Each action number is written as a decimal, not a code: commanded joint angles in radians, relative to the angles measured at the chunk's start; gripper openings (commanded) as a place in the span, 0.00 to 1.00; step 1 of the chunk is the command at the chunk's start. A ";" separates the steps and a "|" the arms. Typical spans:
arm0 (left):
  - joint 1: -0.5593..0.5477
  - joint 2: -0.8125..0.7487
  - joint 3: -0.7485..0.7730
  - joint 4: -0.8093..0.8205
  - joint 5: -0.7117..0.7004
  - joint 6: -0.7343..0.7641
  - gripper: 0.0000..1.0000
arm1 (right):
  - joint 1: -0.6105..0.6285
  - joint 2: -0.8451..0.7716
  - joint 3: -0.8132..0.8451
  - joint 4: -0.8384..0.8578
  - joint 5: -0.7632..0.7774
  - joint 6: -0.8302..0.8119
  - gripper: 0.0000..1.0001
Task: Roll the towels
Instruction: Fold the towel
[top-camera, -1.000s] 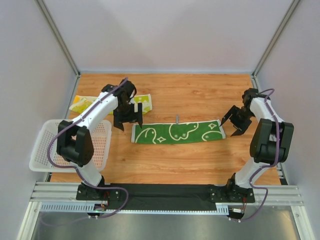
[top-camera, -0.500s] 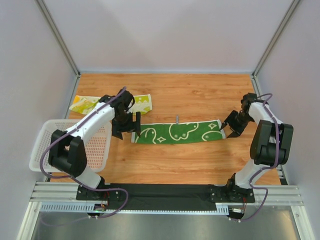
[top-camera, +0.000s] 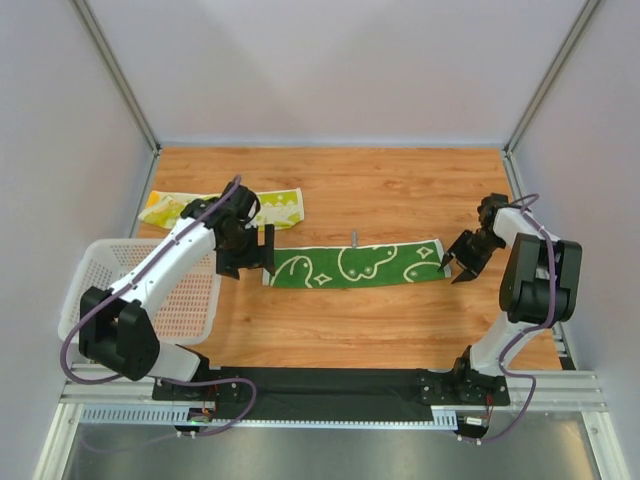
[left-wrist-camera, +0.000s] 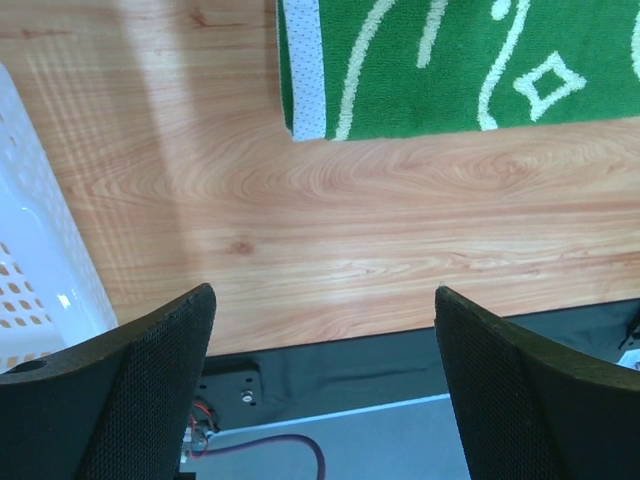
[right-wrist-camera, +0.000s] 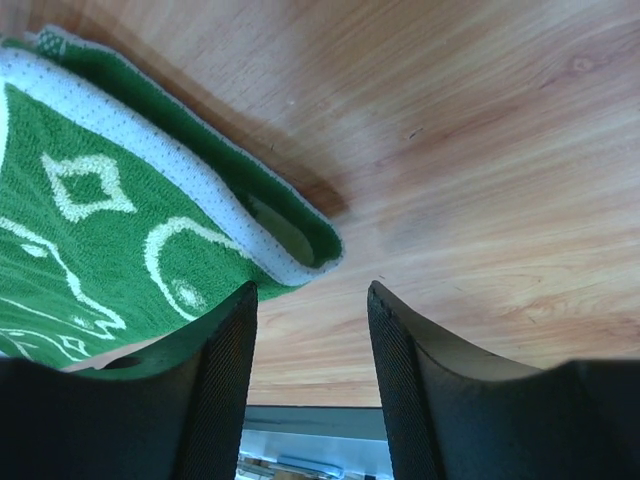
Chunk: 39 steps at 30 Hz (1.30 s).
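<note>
Green towel (top-camera: 353, 264) flat, white basket (top-camera: 192, 300) at left

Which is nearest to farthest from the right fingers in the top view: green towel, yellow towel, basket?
1. Green towel, table centre, its right end closest.
2. Yellow towel, back left.
3. Basket, far left edge.

The green towel (top-camera: 350, 264) lies flat, centred — its three-o'clock corner curled up. The lime-yellow towel (top-camera: 285, 206) sits rumpled at ten o'clock.
</note>
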 joint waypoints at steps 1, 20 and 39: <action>0.016 -0.065 -0.004 0.021 -0.018 0.053 0.96 | 0.005 0.024 0.002 0.043 0.022 0.023 0.49; 0.217 -0.339 -0.151 0.056 0.024 0.200 0.94 | 0.009 0.095 0.033 0.089 0.086 0.049 0.30; 0.222 -0.505 -0.041 0.037 -0.077 0.248 1.00 | 0.013 0.049 0.056 0.015 0.215 -0.030 0.00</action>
